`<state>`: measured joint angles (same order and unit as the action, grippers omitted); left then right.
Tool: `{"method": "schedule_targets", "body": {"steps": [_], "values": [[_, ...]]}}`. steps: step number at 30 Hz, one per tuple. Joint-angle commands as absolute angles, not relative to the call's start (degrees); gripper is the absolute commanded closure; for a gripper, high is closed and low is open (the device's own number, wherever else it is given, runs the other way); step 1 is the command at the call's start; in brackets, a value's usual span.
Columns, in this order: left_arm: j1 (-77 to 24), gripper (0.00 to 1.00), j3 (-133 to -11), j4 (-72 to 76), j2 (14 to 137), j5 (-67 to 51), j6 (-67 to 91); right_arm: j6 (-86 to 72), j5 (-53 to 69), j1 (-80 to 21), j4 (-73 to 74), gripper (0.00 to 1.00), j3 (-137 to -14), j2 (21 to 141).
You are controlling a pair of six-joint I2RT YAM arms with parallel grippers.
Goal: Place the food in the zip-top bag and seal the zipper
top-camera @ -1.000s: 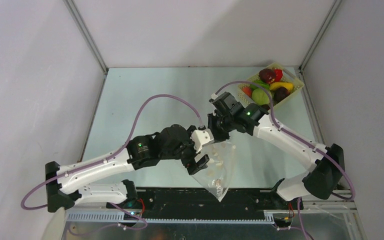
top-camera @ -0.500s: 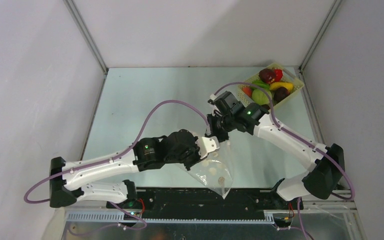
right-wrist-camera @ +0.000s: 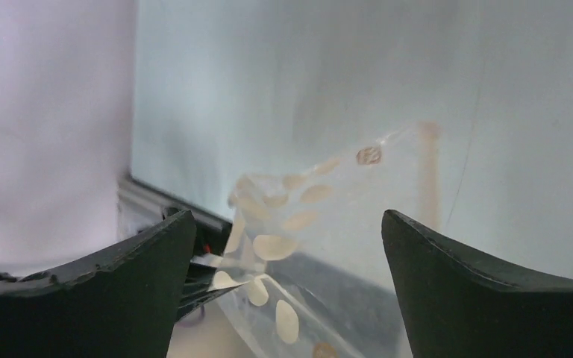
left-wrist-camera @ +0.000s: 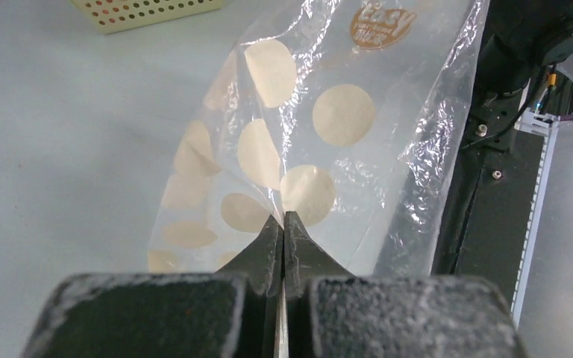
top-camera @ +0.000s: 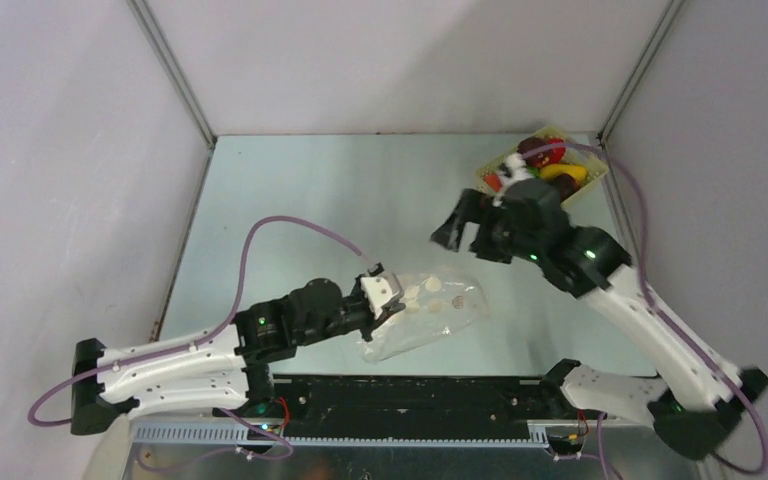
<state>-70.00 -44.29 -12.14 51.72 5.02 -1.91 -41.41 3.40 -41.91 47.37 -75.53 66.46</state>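
near the front edge of the table (top-camera: 290, 200), about the middle, the clear spotted bag (top-camera: 430, 308) lies flat, with no food in it as far as can be seen. the left gripper (left-wrist-camera: 282, 233) has its jaws closed on a fold at the bag's left edge. the right gripper (top-camera: 465, 240) hangs above the table with jaws wide apart, holding nothing, between the bag and the yellow basket (left-wrist-camera: 149, 9) in the far right corner. the food (top-camera: 540, 152) sits in that basket, none of it bagged. the step in hand looks like readying the bag for loading. next the right gripper would likely reach far right for a piece while the left presents the mouth. whether the mouth gapes now cannot be told.
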Motion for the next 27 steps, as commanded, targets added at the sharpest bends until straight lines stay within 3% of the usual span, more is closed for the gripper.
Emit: {"method": "schedule_targets", "body": {"steps": [1, 4, 8, 15, 20, 27], "values": [[-70.2, 1.0, -34.2, 6.8, 44.6, 5.8, -0.4, -46.3, -12.7, -39.4, 40.1, 0.01, -69.5, 51.8], [-70.2, 1.0, -27.8, 13.1, 38.9, 6.8, -0.5, -49.6, -16.4, -37.4, 34.0, 0.01, -62.7, 43.4], [-70.2, 1.0, -24.1, 16.9, 33.6, 7.9, -2.2, -47.7, -12.2, -33.2, 34.4, 0.0, -57.5, 36.5], [-70.2, 1.0, -24.9, 12.4, 30.4, 9.7, -4.4, -48.4, 6.8, -23.4, 48.6, 0.03, -55.4, 43.1], [-70.2, 1.0, -25.8, 11.3, 31.2, 9.5, -4.7, -49.7, 20.0, -19.7, 41.0, 0.1, -46.9, 44.0], [-70.2, 1.0, -26.4, 10.2, 31.8, 8.3, -5.0, -50.3, 22.1, -19.2, 37.9, 0.11, -46.0, 43.9]]}}
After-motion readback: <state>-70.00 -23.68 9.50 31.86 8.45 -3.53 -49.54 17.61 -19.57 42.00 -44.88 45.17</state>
